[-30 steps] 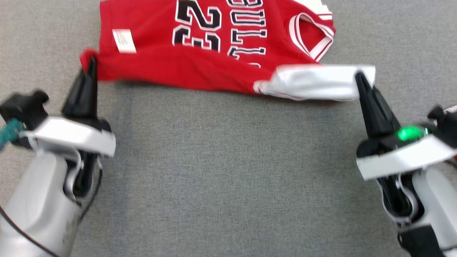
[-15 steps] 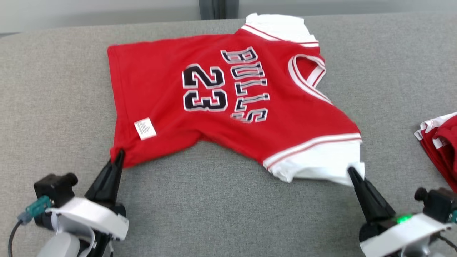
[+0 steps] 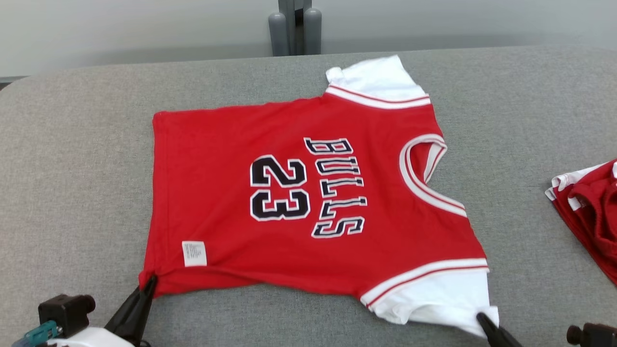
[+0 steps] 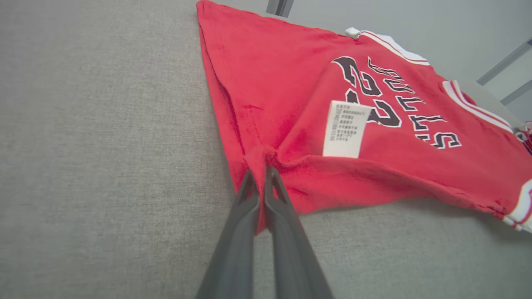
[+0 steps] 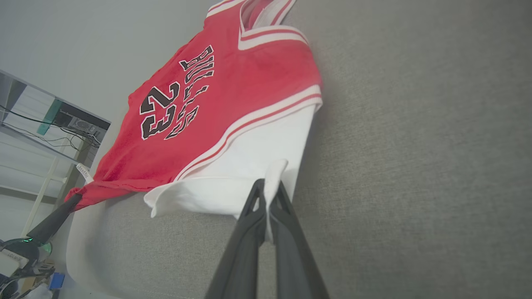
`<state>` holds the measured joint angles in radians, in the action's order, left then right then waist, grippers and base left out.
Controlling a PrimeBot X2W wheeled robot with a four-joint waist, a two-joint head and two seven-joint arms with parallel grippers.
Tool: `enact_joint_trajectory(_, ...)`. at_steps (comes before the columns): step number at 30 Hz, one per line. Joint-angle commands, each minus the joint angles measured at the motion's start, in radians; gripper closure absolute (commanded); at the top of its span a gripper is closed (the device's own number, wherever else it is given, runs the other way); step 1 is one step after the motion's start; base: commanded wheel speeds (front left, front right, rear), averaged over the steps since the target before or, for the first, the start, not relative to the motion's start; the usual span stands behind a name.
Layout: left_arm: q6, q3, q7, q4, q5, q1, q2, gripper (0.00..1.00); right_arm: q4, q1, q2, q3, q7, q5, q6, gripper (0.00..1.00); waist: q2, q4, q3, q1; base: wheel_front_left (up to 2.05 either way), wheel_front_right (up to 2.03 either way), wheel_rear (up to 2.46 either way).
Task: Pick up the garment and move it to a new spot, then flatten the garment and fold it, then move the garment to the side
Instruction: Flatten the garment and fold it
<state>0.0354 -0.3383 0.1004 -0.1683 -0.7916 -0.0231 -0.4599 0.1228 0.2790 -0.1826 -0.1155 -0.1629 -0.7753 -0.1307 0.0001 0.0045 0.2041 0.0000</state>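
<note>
Red jersey (image 3: 217,193) lies spread near the bench's (image 3: 72,159) back edge; left gripper (image 3: 151,280) clamps its hem corner, right gripper (image 3: 480,317) its white sleeve.

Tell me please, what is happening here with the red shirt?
The robot holds a red jersey on the grey table. Its left gripper is shut on the near hem corner, its right gripper on the near white sleeve. The jersey lies mostly flat, print up, not yet folded. Another red garment lies at the right edge.
</note>
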Motion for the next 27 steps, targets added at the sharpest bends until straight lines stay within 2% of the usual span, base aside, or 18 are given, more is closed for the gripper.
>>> enact_joint_trajectory(1, -0.011, 0.007, -0.016, 0.020, -0.010, -0.027, -0.020, 1.00, 0.029, 0.035, 0.010, 0.015, -0.036, -0.007, 0.000, 1.00, -0.0001, -0.004, -0.007, 0.0000, 0.00, 0.00, 0.00)
enact_joint_trajectory(7, -0.037, 0.015, -0.089, 0.094, -0.043, -0.099, -0.067, 1.00, 0.123, 0.126, 0.053, 0.054, -0.159, -0.013, 0.000, 1.00, -0.0001, -0.019, -0.014, 0.0000, 0.00, 0.00, 0.00)
enact_joint_trajectory(14, -0.072, 0.029, -0.174, 0.179, -0.085, -0.159, -0.113, 1.00, 0.214, 0.172, 0.083, 0.100, -0.250, 0.018, 0.000, 1.00, -0.0001, -0.037, -0.012, 0.0000, 0.00, 0.00, 0.00)
enact_joint_trajectory(20, -0.106, 0.056, -0.186, 0.249, -0.089, -0.152, -0.131, 1.00, 0.272, 0.083, 0.080, 0.123, -0.229, 0.098, 0.000, 1.00, -0.0001, -0.038, 0.000, 0.0000, 0.00, 0.00, 0.00)
enact_joint_trajectory(27, -0.120, 0.061, -0.186, 0.260, -0.087, -0.063, -0.106, 1.00, 0.191, -0.089, 0.058, 0.087, -0.206, 0.170, 0.000, 1.00, -0.0001, -0.012, 0.015, 0.0000, 0.00, 0.00, 0.00)
